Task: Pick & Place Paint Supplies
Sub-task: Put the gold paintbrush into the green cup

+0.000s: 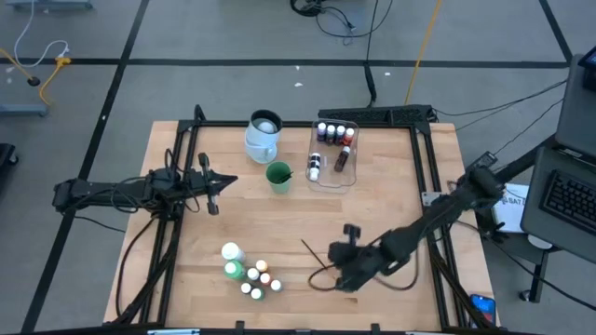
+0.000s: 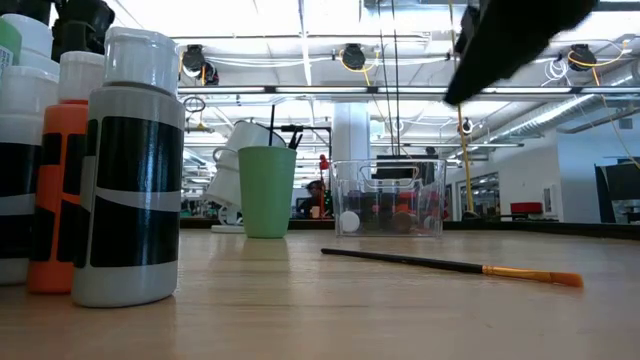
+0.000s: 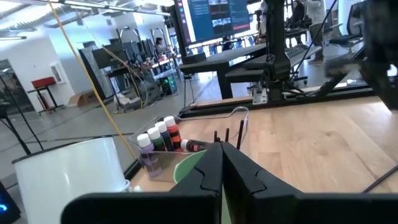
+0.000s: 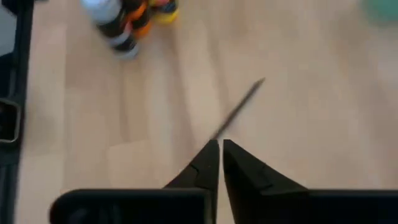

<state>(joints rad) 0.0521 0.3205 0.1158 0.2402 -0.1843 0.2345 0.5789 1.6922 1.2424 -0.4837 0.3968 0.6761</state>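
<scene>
Right now my right fingers [image 4: 219,149] are drawn almost together with nothing between them, poised over the pale wooden counter [image 1: 279,223] with their tips at the near end of a thin dark-handled brush [image 4: 239,109]. That brush lies flat on the boards, its orange-ferruled tip [image 2: 530,273] visible from the low view. Near it a cluster of tiny paint bottles [image 1: 253,276] stands beside a larger white and green bottle [image 1: 232,253]. My left fingers [image 3: 221,163] are pressed together, empty, near a green plastic cup [image 1: 277,175]. Beyond the cup, a clear rectangular plastic tub [image 1: 350,177] holds more small bottles [image 1: 333,132], next to a pale-blue jug [image 1: 263,136].
</scene>
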